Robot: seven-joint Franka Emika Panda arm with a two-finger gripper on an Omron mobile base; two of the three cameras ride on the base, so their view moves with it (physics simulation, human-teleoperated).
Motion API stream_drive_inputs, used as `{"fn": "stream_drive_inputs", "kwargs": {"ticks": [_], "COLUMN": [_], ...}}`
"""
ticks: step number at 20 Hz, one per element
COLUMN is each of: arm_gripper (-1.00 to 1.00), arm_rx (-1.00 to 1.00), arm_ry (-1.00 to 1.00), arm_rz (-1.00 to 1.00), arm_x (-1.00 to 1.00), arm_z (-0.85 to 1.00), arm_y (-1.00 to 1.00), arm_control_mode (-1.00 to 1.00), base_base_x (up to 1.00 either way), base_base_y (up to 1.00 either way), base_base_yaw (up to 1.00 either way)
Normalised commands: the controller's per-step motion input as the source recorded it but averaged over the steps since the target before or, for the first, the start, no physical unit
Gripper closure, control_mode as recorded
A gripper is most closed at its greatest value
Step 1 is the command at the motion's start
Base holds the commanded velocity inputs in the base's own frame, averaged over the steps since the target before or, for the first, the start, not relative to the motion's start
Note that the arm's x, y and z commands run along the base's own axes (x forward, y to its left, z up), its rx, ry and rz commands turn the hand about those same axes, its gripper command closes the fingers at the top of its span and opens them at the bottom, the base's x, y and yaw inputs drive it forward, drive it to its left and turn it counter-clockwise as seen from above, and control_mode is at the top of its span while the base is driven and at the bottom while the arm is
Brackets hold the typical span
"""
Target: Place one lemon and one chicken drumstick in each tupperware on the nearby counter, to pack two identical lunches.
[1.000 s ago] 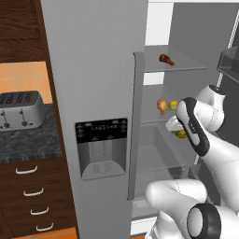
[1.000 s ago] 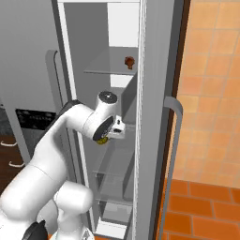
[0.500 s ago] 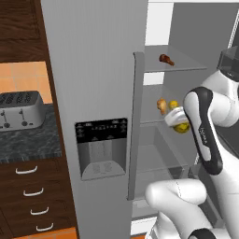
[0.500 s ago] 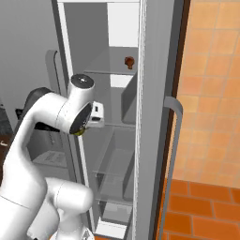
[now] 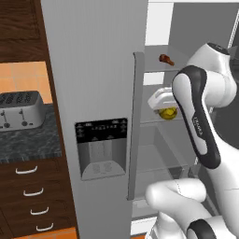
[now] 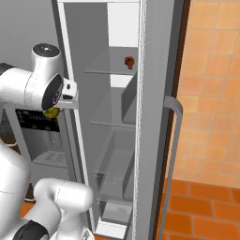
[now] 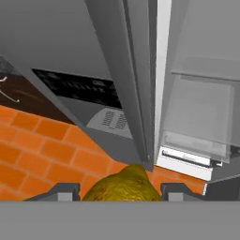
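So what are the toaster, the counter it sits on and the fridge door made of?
The toaster looks like brushed or polished metal: silvery with soft highlights. The counter appears to be dark speckled stone, mottled grey-black with a dull sheen. The fridge door reads as matte grey painted or stainless metal, flat and even; the rendering leaves that open. Its dispenser panel looks like glossy black plastic.

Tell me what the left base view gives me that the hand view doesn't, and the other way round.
Left base view alone: the silver toaster on the counter, the chicken drumstick on an upper fridge shelf, and the arm itself. Hand view alone: the fingertips either side of the lemon. Shared: the lemon in the gripper, the grey fridge door with its dispenser panel, and the open fridge's shelves.
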Motion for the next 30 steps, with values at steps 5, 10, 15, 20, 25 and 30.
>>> {"fn": "stream_drive_inputs", "kwargs": {"ticks": [5,10,15,20,25,30], "arm_gripper": [1.00,1.00,1.00,1.00,1.00,1.00], "arm_rx": [0.00,0.00,0.00,0.00,0.00,0.00], "arm_ry": [0.00,0.00,0.00,0.00,0.00,0.00], "arm_rz": [0.00,0.00,0.00,0.00,0.00,0.00], "arm_x": [0.00,0.00,0.00,0.00,0.00,0.00], "arm_z": [0.00,0.00,0.00,0.00,0.00,0.00], "arm_y": [0.00,0.00,0.00,0.00,0.00,0.00], "arm_control_mode": [1.00,1.00,1.00,1.00,1.00,1.00], "base_base_x": [-0.29,-0.42,-0.10,0.00,0.01,0.21], "base_base_y": [0.41,1.00,1.00,1.00,1.00,1.00], "base_base_yaw": [-0.04,-0.17,-0.15,-0.12,-0.06,-0.02]}}
